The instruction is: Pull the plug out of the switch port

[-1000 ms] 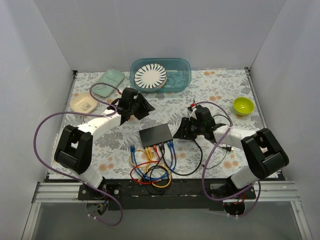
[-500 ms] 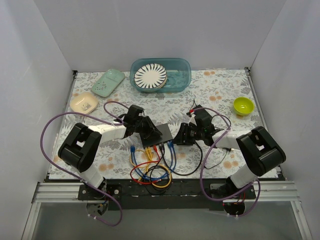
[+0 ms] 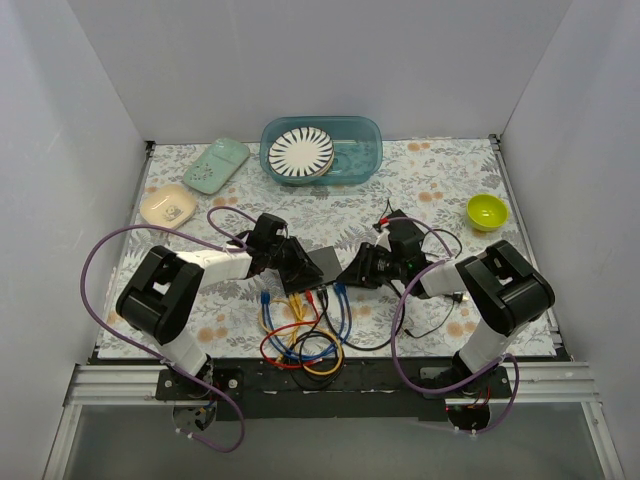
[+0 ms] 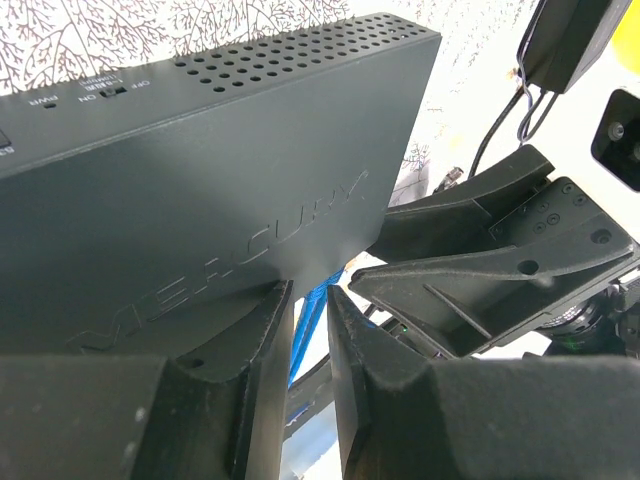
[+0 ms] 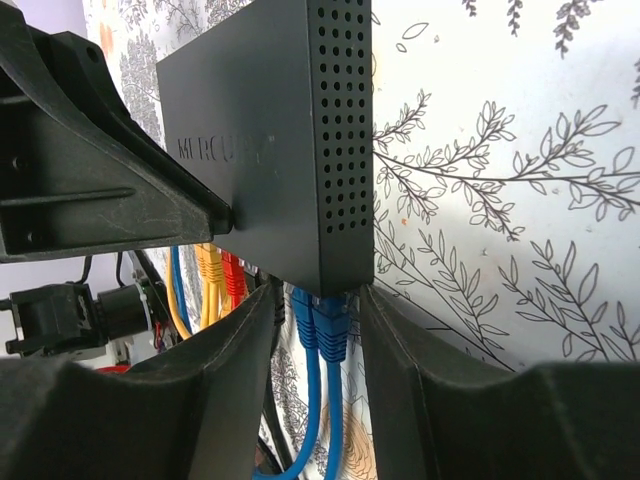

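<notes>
Bracing the switch (image 4: 200, 180), the narrowly open, empty left end effector (image 4: 310, 305) apparently let the half-open right end effector (image 5: 318, 298) straddle the blue plugs (image 5: 326, 328) without gripping.

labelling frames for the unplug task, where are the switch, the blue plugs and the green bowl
switch (image 5: 260, 150): right wrist view, on its dark top face
blue plugs (image 5: 330, 325): right wrist view, on the right-hand plug's body
green bowl (image 3: 487, 211): top external view, on its inside
</notes>
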Available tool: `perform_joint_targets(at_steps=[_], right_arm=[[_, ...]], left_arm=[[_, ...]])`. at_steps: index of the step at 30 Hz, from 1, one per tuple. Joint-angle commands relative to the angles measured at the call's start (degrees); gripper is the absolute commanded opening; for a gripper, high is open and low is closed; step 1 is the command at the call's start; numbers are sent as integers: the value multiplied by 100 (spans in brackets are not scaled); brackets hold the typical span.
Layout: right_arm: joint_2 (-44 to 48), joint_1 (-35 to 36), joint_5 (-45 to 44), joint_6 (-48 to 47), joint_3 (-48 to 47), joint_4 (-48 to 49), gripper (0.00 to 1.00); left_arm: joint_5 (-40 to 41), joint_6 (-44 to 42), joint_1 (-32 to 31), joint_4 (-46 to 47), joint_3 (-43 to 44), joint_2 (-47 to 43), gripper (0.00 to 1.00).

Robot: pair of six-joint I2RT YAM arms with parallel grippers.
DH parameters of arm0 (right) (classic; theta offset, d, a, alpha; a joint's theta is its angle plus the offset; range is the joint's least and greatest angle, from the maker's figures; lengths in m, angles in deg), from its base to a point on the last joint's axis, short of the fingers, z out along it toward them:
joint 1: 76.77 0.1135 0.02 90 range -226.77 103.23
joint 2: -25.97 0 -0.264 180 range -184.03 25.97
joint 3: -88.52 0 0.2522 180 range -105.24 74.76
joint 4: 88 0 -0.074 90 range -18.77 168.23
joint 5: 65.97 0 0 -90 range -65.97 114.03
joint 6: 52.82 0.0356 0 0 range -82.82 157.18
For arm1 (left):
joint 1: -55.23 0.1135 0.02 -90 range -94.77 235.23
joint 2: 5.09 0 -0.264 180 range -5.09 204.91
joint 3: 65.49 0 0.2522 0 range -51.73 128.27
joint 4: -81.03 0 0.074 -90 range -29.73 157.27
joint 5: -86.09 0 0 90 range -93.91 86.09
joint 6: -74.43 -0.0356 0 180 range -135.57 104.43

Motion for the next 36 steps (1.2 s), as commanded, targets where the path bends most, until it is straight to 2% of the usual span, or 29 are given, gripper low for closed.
perform_joint_targets(at_steps=[1, 5, 15, 22, 27, 30, 36], right_arm=[[-118, 33, -284, -189, 244, -271, 47], [-162, 33, -329, -303, 279, -324, 41], [-399, 33, -443, -303, 359, -166, 35], [-382, 33, -434, -329, 385, -139, 17], [-382, 42, -399, -443, 403, -183, 1], [-373, 42, -408, -575, 332, -385, 1], [-329, 42, -338, -1058, 42, -1026, 1]], left_arm=[[-4, -115, 20, -174, -54, -131, 20], [-21, -115, 20, -121, -116, -131, 20], [-109, -150, 20, -51, -160, -70, 21], [-284, -159, 20, 28, -151, -61, 21], [-1013, 60, 11, 686, -300, -9, 22], [-1321, 70, -68, 898, -266, 132, 23], [-1077, 114, -147, 933, -344, 404, 23]])
